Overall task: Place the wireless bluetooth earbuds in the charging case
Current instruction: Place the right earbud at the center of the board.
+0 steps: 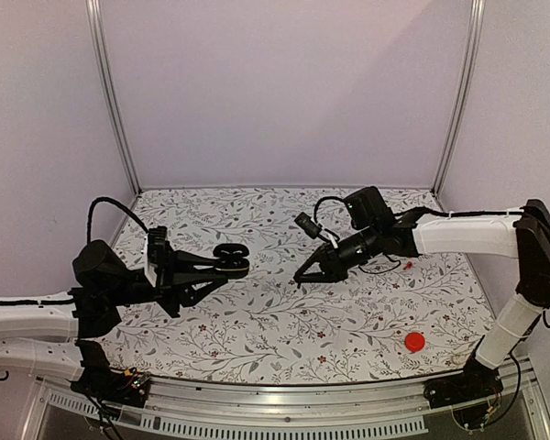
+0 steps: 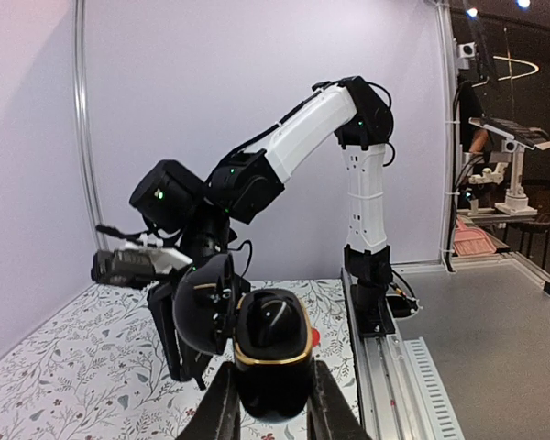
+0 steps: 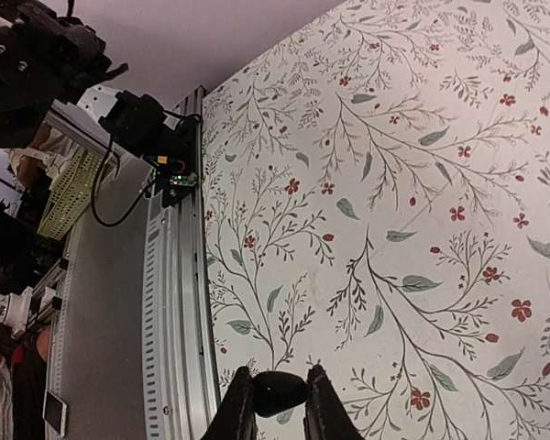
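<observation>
over the floral tablecloth [image 1: 284, 321], the left gripper [image 1: 227, 264] is clamped on the charging case [image 2: 273, 353], held off the cloth with its lid hinged open to one side. apart from it, the right gripper [image 1: 304, 275] pinches a small black earbud [image 3: 280, 392] between nearly closed fingertips. a red disc [image 1: 414, 342] lies on the cloth's right side.

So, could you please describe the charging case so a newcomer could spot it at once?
On the floral table, follow the left arm out to the left gripper. Clamped in its tip is the charging case: glossy black, two round hinged halves swung open, unlike the flat red disc lying near the right front edge.
</observation>
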`<control>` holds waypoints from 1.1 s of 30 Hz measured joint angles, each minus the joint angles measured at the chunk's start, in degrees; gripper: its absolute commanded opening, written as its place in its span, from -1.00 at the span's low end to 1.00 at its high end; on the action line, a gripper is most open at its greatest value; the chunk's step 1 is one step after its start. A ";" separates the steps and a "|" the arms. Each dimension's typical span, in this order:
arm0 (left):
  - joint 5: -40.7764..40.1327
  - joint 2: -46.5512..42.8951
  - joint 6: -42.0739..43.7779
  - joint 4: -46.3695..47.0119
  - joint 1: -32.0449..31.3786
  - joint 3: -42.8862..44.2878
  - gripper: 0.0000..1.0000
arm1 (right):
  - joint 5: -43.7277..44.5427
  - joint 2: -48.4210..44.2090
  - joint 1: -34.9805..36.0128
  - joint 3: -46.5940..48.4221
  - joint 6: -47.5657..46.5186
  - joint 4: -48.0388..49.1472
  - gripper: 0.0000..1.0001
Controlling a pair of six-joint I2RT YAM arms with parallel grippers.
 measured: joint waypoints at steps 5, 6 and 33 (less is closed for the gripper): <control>-0.15 0.00 -0.02 -0.04 0.11 -0.37 -0.67 | -4.31 11.74 1.73 -0.11 0.35 3.04 -0.79; -0.20 0.00 -0.02 -0.04 0.15 -0.42 -0.67 | -5.07 13.62 2.32 0.48 0.26 3.19 -0.78; -0.33 -0.11 -0.15 0.44 0.57 -0.90 -0.67 | -0.02 33.22 8.57 15.61 -14.21 -6.86 -0.30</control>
